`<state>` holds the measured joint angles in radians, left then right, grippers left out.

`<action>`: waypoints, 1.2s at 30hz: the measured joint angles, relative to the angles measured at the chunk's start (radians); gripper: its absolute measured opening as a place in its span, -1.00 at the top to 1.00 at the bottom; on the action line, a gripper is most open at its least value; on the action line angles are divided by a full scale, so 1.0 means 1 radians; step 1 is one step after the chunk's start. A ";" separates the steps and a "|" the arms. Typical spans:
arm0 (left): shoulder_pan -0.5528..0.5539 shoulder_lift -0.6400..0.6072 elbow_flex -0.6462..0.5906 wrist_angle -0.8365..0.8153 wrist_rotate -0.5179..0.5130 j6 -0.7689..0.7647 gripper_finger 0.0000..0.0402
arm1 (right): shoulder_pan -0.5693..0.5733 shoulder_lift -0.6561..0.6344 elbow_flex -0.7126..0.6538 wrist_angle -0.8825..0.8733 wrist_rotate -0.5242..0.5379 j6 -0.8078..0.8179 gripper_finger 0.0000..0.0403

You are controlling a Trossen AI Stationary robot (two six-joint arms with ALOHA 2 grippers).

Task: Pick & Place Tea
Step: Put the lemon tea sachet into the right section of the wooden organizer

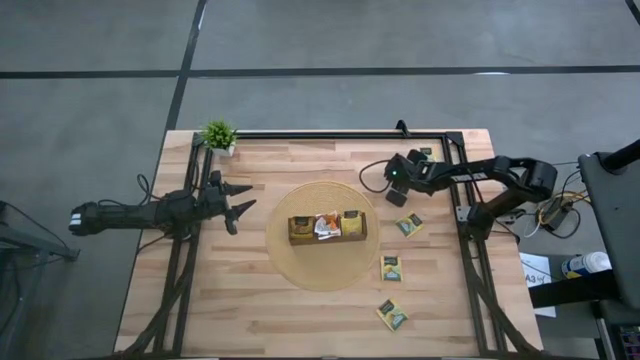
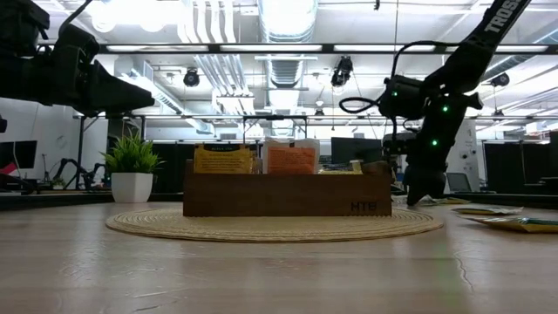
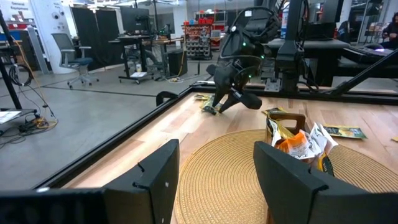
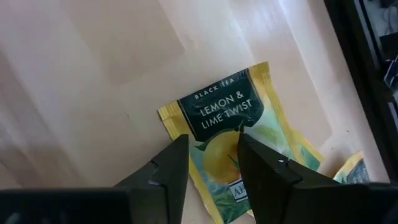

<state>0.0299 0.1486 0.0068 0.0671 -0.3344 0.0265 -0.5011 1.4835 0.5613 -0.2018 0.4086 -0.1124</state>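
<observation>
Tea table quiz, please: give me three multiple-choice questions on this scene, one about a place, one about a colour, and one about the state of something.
1. The wooden tray stands:
A. on the round woven mat
B. against the plant
C. at the table's edge

2. The sachet at the right gripper is:
A. plain white
B. dark green and yellow
C. red

3. That gripper's jaws are:
A. shut on a sachet
B. open
C. holding the tray

Answers: 1 A, the mat rings the tray. 2 B, the right wrist view shows it. 3 B, the sachet shows between the parted jaws.

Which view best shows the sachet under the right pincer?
The right wrist view: the sachet fills it, label readable, between the open right pincer fingers. High view shows it small; low view edge-on; left wrist view barely.
</observation>
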 joint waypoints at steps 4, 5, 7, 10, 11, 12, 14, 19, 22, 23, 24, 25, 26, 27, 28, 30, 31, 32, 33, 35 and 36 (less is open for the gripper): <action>0.001 0.000 0.000 0.000 0.000 0.000 -0.01 | 0.002 -0.045 0.008 0.000 -0.002 0.005 0.33; 0.001 0.000 0.000 0.000 0.000 0.000 -0.01 | 0.006 -0.059 0.008 -0.001 -0.003 0.008 0.32; 0.001 0.000 0.000 0.000 0.000 0.000 -0.01 | 0.014 -0.088 0.008 -0.004 -0.022 0.012 0.30; 0.001 0.000 0.000 0.000 0.000 0.000 -0.01 | 0.032 -0.118 0.008 -0.004 -0.056 0.004 0.24; 0.001 0.000 0.000 0.000 0.000 0.000 -0.01 | 0.040 -0.120 0.008 -0.006 -0.058 -0.001 0.21; 0.001 0.000 0.000 0.000 0.000 0.000 -0.01 | 0.046 -0.119 0.008 -0.014 -0.059 -0.010 0.19; 0.001 0.000 0.000 0.000 0.000 0.000 -0.01 | 0.058 -0.107 0.008 -0.027 -0.059 -0.019 0.13; 0.000 0.000 0.000 0.000 0.000 0.000 -0.01 | 0.063 -0.042 0.007 -0.019 -0.038 -0.015 -0.01; 0.000 0.000 0.000 0.000 0.000 0.000 -0.01 | 0.063 -0.003 0.007 0.016 0.027 -0.003 -0.06; 0.000 0.000 0.000 0.000 0.000 0.000 -0.01 | 0.063 0.007 0.007 0.023 0.051 -0.003 -0.07; 0.000 0.000 0.000 0.000 0.000 0.000 -0.01 | 0.063 0.018 0.007 0.025 0.063 -0.011 -0.07; 0.000 0.000 0.000 0.000 0.000 0.000 -0.01 | 0.061 0.029 0.007 0.028 0.066 -0.027 -0.07; 0.000 0.000 0.000 0.000 0.000 0.000 -0.01 | 0.062 0.038 0.010 0.031 0.070 -0.041 -0.07; 0.000 0.000 0.000 0.000 0.000 0.000 -0.01 | 0.063 0.048 0.011 0.034 0.078 -0.046 -0.07; 0.000 0.000 0.000 0.000 0.000 0.000 -0.01 | 0.064 0.057 0.012 0.035 0.083 -0.052 -0.07; 0.000 0.000 0.000 0.000 0.000 0.000 -0.01 | 0.064 0.072 0.012 0.039 0.089 -0.057 -0.07; 0.000 0.000 0.000 0.000 0.000 0.000 -0.01 | 0.064 0.077 0.012 0.041 0.104 -0.057 -0.06; 0.000 0.000 0.000 0.000 0.000 0.000 -0.01 | 0.065 0.080 0.012 0.044 0.125 -0.054 -0.06; 0.000 0.000 0.000 0.000 0.000 0.000 -0.01 | 0.066 0.081 0.012 0.046 0.140 -0.051 -0.05; 0.000 0.000 0.000 0.000 0.000 0.000 -0.01 | 0.065 0.074 0.011 0.052 0.152 -0.051 0.01; 0.000 0.000 0.000 0.000 0.000 0.000 -0.01 | 0.064 0.074 0.010 0.055 0.159 -0.052 0.05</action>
<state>0.0296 0.1486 0.0067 0.0669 -0.3346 0.0263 -0.4366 1.5574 0.5717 -0.1470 0.5675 -0.1642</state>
